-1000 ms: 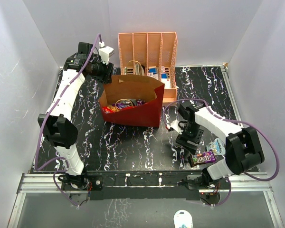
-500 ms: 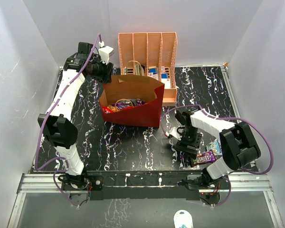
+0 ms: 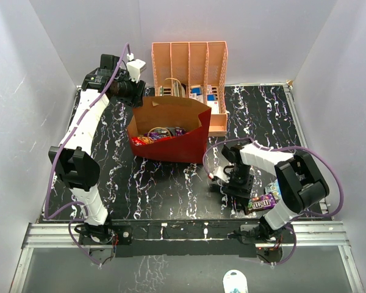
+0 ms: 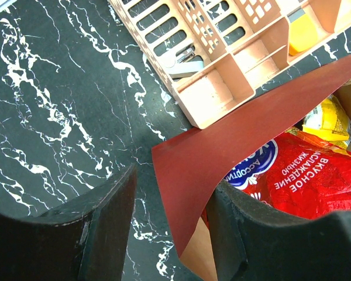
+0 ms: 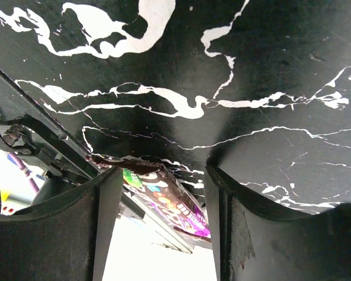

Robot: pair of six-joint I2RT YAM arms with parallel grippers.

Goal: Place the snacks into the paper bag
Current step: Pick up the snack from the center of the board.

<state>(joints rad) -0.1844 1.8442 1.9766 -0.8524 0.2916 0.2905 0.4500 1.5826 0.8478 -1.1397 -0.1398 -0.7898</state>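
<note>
The left arm [image 3: 84, 125] rises from its base at the lower left of the top view and folds at a black joint partway up. From there it stretches along a white link toward the upper left, where its wrist turns to the right. The left gripper [image 4: 172, 175] tips downward, its two dark fingers [image 4: 102, 225] standing apart with a clear gap between them. The right arm [image 3: 265, 155], at the lower right, is tightly folded. It climbs from its base to a bulky black joint, doubles back leftward along a short white link, and drops its wrist steeply. The right gripper [image 5: 164, 172] points straight down, held low, its jaws parted.
</note>
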